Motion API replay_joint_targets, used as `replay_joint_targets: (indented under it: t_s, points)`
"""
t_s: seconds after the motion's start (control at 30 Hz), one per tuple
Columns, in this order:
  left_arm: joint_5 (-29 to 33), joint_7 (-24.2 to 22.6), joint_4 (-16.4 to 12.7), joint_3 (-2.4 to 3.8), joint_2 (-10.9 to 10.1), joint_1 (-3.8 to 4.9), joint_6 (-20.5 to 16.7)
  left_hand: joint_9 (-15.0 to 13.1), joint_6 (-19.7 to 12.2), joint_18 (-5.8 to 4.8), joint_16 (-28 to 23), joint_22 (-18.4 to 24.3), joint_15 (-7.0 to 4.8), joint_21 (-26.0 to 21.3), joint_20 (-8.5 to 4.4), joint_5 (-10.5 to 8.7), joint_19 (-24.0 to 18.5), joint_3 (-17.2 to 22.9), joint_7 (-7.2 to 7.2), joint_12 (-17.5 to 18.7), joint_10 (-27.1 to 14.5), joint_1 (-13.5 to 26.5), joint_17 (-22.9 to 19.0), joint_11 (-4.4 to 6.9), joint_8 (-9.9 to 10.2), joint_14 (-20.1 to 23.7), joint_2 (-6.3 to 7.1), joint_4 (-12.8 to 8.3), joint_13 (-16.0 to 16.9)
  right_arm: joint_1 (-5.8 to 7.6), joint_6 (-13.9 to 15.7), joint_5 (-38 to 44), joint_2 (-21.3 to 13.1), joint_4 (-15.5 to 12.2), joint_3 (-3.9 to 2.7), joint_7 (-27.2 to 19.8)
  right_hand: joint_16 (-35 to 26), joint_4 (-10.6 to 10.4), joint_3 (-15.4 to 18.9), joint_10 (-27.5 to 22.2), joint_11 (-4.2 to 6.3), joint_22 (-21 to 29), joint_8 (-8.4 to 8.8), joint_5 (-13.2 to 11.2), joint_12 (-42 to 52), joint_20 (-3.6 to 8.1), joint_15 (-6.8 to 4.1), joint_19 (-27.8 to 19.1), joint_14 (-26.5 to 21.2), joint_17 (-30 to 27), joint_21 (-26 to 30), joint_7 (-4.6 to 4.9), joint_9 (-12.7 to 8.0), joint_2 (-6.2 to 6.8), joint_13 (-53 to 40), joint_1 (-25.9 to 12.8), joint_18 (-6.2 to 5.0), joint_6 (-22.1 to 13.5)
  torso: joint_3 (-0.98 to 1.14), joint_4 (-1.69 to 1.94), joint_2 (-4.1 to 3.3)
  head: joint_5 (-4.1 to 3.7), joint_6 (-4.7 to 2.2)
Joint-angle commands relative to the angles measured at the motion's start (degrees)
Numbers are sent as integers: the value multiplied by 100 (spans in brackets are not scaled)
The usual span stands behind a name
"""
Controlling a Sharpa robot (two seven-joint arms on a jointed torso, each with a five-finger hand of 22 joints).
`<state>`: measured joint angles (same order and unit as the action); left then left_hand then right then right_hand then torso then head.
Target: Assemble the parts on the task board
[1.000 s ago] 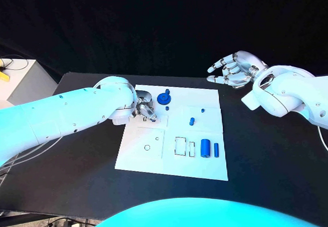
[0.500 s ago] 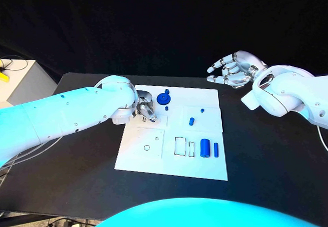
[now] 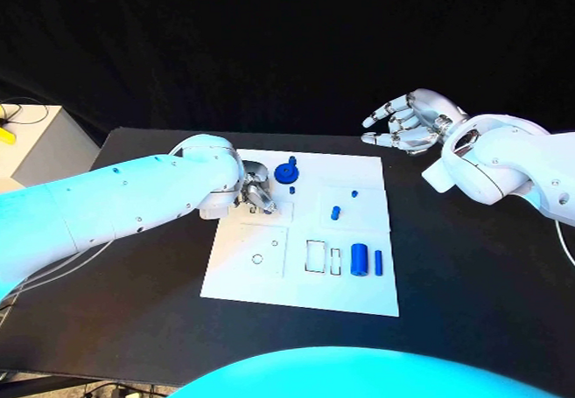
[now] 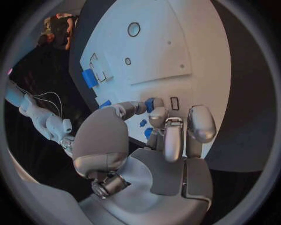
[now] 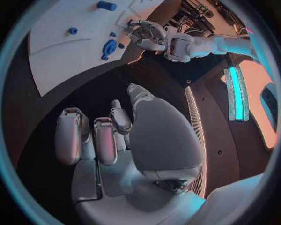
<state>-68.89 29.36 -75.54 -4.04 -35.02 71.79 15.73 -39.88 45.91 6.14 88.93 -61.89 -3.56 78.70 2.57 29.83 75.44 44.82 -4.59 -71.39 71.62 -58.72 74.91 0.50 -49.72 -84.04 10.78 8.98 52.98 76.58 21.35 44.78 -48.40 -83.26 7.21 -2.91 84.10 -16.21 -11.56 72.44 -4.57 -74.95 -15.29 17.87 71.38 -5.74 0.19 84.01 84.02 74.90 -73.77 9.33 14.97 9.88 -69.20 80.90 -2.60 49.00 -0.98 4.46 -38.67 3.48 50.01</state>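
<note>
Blue small part (image 4: 150,104) sits at the left hand's fingertips (image 4: 157,114) in the left wrist view, right beside a small rectangular slot (image 4: 174,103) in the task board (image 3: 367,292). Looks pinched between thumb and a finger, but the contact itself is too small to confirm, so I cannot tell whether the hand actually holds it. Left hand (image 3: 255,190) is low over the board's far-left part, fingers curled down toward the surface. Slot lies just beyond the fingertips, its long axis running roughly along the fingers' direction, so the coming move probably turns on lining the piece's length up with that slot and pressing down.

Outward from there: blue round part (image 3: 287,173) stands just right of the left hand, near the far edge. Small blue piece (image 3: 336,212) and a tiny blue peg (image 3: 355,194) lie mid-board. Blue cylinder (image 3: 360,259) and thin blue bar (image 3: 380,263) lie side by side at the near right, long axes near-to-far, next to empty rectangular recesses (image 3: 316,256).

Right hand (image 3: 407,122) is off the board, raised over the black table (image 3: 492,271) past the far-right corner, fingers apart and loosely curved, holding nothing. Left hand is clearly the nearer one to the slot.
</note>
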Motion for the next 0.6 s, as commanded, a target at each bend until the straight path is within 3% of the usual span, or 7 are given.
replay_joint_targets:
  t_s: [0.03,0.33,0.6]
  points:
    - [37,-30,13,-22,43,-47,15,-12,37,-45,9,-5,-28,-13,-2,-21,14,995,72,31,50,19,1273,1,29,-520,-59,-1061,0,-4,-57,49,2,-3,-1,-51,-21,-6,-44,-33,18,-369,-9,0,-25,11,-30,-2,273,452,49,4,6,12,16,-66,-113,-42,-2,2,-1,-13,-1]
    - [51,-34,73,-26,76,-66,-69,-29,29,-46,8,-1,-33,-24,-5,-44,17,908,84,34,71,57,1273,10,30,-521,-95,-1009,10,-4,-58,49,4,-1,-1,-53,-21,-6,-44,-33,18,-369,-9,0,-25,11,-30,-2,273,452,49,4,6,12,16,-66,-113,-42,0,2,-2,-27,-1]
    - [53,-32,52,-27,30,-70,-2,-83,-30,-41,-20,54,-43,-80,-14,-80,4,498,120,67,66,174,1218,30,39,-501,-57,-860,-19,-6,-55,49,0,3,-1,-57,-27,-8,-47,-35,18,-364,-10,1,-28,12,-30,-4,271,443,58,4,6,11,20,-70,-115,-46,-2,4,5,-30,-1]
